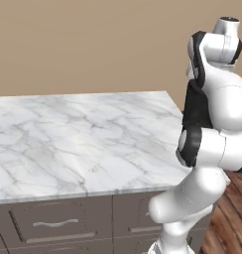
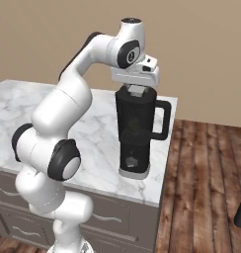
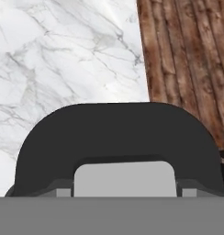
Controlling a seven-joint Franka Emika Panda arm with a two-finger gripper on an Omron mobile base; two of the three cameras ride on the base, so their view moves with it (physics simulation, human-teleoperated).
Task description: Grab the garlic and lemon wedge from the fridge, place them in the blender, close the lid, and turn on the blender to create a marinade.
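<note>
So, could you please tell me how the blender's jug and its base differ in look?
The jug is tall and carries a loop handle on its side, while the base below it is short and has none. The jug is black all over, whereas the base ends in a grey bottom rim. The jug's top sits right under the gripper; the base rests on the marble counter. Both are mainly black.
</note>
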